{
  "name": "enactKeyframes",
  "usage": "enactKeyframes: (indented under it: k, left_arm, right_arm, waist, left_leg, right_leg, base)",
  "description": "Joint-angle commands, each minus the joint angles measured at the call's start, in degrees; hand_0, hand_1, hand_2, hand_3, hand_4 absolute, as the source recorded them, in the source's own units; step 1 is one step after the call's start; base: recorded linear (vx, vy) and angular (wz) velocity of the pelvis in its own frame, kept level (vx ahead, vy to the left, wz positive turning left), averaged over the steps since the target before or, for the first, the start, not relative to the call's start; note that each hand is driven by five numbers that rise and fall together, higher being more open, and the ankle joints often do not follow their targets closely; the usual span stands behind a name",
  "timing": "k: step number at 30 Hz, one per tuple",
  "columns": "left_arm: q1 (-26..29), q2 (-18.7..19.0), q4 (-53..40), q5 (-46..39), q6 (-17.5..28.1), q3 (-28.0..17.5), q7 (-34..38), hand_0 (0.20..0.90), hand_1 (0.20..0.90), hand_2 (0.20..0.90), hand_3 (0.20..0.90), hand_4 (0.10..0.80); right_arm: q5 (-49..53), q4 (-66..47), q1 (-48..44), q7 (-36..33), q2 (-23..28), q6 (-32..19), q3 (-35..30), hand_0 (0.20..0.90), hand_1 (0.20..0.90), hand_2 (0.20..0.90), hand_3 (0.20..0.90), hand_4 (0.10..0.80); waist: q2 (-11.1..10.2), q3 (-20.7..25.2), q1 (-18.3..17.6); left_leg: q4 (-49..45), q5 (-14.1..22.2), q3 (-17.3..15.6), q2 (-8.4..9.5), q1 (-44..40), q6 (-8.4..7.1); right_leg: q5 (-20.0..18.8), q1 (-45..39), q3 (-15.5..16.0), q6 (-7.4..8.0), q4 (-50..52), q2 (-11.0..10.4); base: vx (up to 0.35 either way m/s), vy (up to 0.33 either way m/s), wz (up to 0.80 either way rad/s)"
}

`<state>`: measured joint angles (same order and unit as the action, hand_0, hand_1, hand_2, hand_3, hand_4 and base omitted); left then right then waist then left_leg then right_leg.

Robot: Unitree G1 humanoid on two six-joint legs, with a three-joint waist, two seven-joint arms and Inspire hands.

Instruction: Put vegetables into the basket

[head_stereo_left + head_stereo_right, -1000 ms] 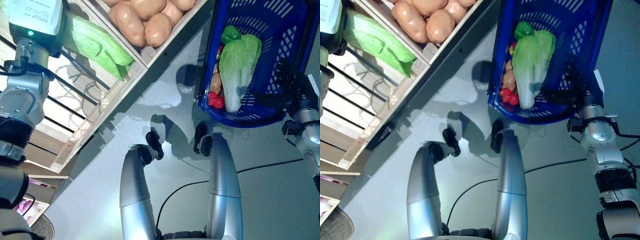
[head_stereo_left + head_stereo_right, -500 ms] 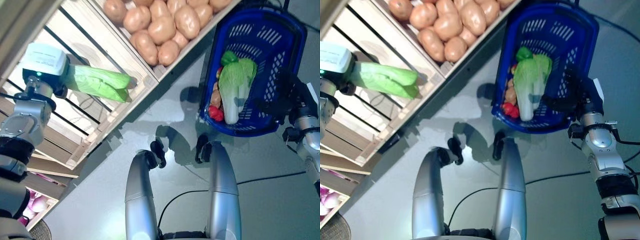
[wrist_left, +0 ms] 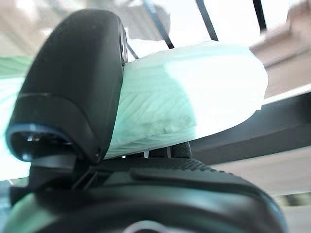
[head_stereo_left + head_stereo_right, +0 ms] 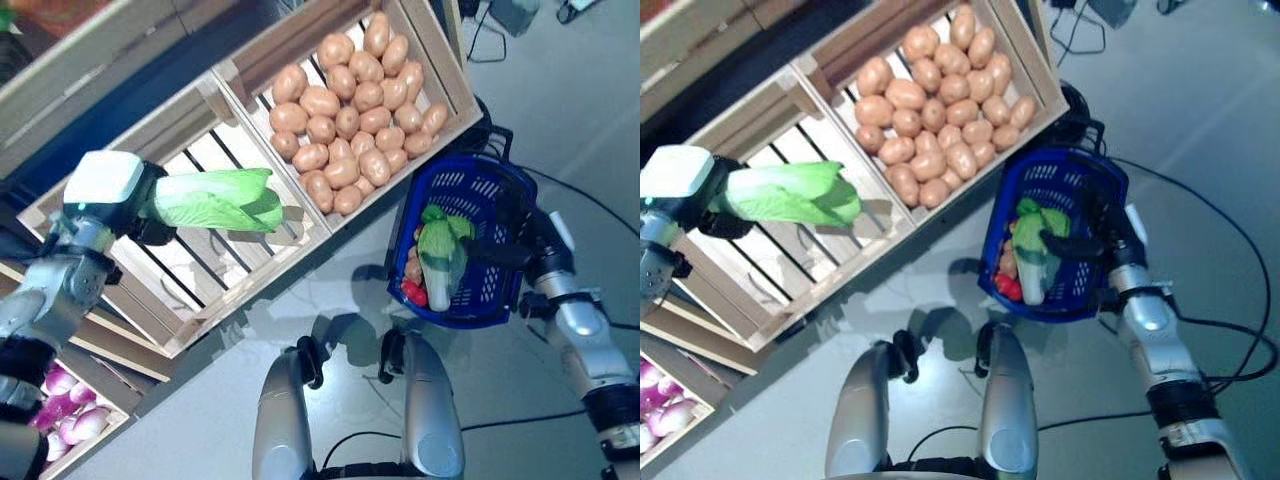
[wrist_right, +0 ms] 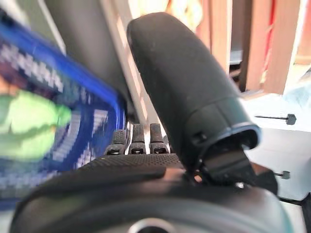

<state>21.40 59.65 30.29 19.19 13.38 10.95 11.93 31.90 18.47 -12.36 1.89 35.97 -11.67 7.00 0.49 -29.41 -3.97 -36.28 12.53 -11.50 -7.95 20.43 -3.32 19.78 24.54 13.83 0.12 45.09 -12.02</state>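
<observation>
The left hand clamps a cabbage between thumb and fingers above the empty crate. The right hand is open by the basket.

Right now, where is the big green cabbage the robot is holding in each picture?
Left eye view: the cabbage sits left of centre, over the slatted crate, held by the left robot hand.
Right eye view: the cabbage is at the left.
Left wrist view: the cabbage fills the middle, under the thumb.
Right wrist view: not in it.
Shared landmark: the potato crate.
</observation>
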Motion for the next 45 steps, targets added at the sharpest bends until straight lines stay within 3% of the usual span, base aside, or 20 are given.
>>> enactKeyframes:
  k: [1,6,10,15,20,26,32,45]
  left_arm:
    - [-2.2,-4.1,-4.7,-10.2,4.0,-6.7,-0.5,0.3,0.3,0.3,0.3,0.4]
    - [-6.9,-14.6,-8.2,-22.1,5.5,-9.0,-5.0,0.3,0.3,0.3,0.3,0.4]
    - [-8.1,-21.5,-12.1,-28.8,5.7,-7.3,-6.3,0.3,0.3,0.3,0.3,0.4]
    - [-3.9,-27.9,-12.6,-29.1,5.5,-1.7,-3.2,0.3,0.3,0.3,0.3,0.4]
    - [-2.4,-32.1,-14.0,-27.2,4.1,2.3,-0.5,0.3,0.3,0.3,0.3,0.4]
    - [-0.7,-33.9,-13.3,-22.5,3.6,5.5,3.0,0.3,0.3,0.3,0.3,0.4]
    - [0.9,-34.2,-12.9,-13.9,3.0,8.1,7.3,0.3,0.3,0.3,0.3,0.4]
    - [0.7,-34.6,-11.4,-9.9,1.5,11.5,6.6,0.3,0.3,0.3,0.3,0.4]
  right_arm:
    - [3.7,-7.0,0.2,7.3,-4.8,-9.0,-3.2,0.9,0.9,0.9,0.9,0.8]
    - [2.6,-9.6,4.0,10.1,-12.3,-9.9,-0.8,0.9,0.9,0.9,0.9,0.8]
    - [3.1,-11.8,4.8,10.0,-15.4,-7.9,3.5,0.9,0.9,0.9,0.9,0.8]
    - [6.9,-11.1,3.0,8.0,-19.6,-7.2,8.0,0.9,0.9,0.9,0.9,0.8]
    - [10.8,-12.6,2.3,11.0,-21.9,-3.6,11.4,0.9,0.9,0.9,0.9,0.8]
    - [12.4,-15.5,1.1,11.0,-22.5,-0.9,14.0,0.9,0.9,0.9,0.9,0.8]
    - [10.1,-18.3,-0.5,8.7,-22.9,-2.3,15.3,0.9,0.9,0.9,0.9,0.8]
    - [9.2,-22.5,-4.3,4.7,-23.5,-2.5,15.7,0.9,0.9,0.9,0.9,0.8]
  waist:
    - [0.5,13.4,1.1]
    - [1.2,17.5,1.4]
    - [1.4,19.6,1.2]
    - [1.4,22.0,0.8]
    - [1.4,23.3,0.6]
    - [1.0,24.2,0.5]
    - [0.4,24.9,0.5]
    - [-0.2,25.3,1.4]
  left_leg:
    - [6.4,4.1,-3.6,3.35,-9.3,3.02]
    - [15.0,1.8,-4.4,4.27,-17.4,2.29]
    - [22.2,-0.9,-4.2,5.37,-22.4,2.22]
    - [29.2,-3.4,-4.0,6.08,-26.4,2.18]
    - [34.6,-5.0,-4.2,6.33,-29.7,2.23]
    - [39.2,-6.3,-4.0,6.56,-32.3,2.36]
    - [40.5,-6.4,-4.4,6.48,-33.8,2.64]
    - [40.7,-5.8,-3.9,6.54,-35.3,3.02]
  right_leg:
    - [-2.2,-14.4,1.4,1.04,-15.8,1.7]
    - [-4.4,-23.2,2.6,1.53,-26.0,3.4]
    - [-7.2,-27.6,2.3,2.14,-32.8,4.6]
    - [-10.8,-31.2,1.4,3.06,-39.8,5.8]
    - [-12.6,-33.6,1.0,3.56,-43.8,6.9]
    - [-13.4,-35.2,1.3,3.91,-45.9,7.7]
    - [-13.4,-36.2,0.8,3.96,-46.4,8.3]
    - [-13.2,-37.9,0.3,3.78,-47.1,8.8]
  base:
    - [0.125,-0.063,0.02]
    - [0.099,-0.043,-0.05]
    - [0.024,-0.035,0.02]
    - [0.019,-0.034,-0.07]
    - [0.02,-0.037,-0.02]
    - [0.015,-0.041,-0.02]
    - [0.037,-0.036,-0.02]
    - [0.021,-0.013,-0.04]
